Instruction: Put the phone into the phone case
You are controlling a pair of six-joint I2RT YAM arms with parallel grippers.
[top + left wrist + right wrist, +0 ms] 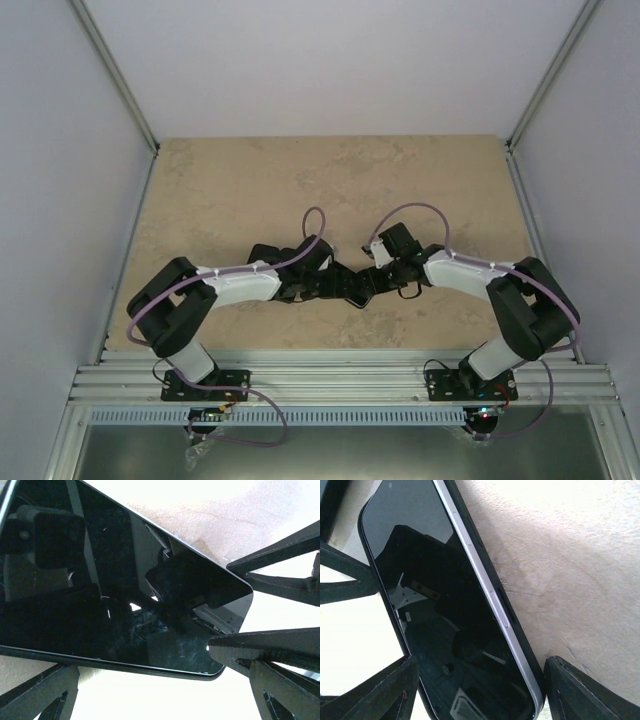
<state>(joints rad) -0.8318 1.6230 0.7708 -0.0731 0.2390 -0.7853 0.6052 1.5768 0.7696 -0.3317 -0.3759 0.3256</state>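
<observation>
At desk (230, 190) centre, the phone (435, 605) lies screen-up in the phone case (480, 550), both arms over it.
Right jaws straddle its width, long axis running away from them; grip cannot be told. Left jaws gape beside its long edge, holding nothing. One silver edge seems unseated.

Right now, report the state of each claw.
Left claw: open, spread over the phone, gripping nothing.
Right claw: part open across the phone in its phone case, pads at both edges.
</observation>
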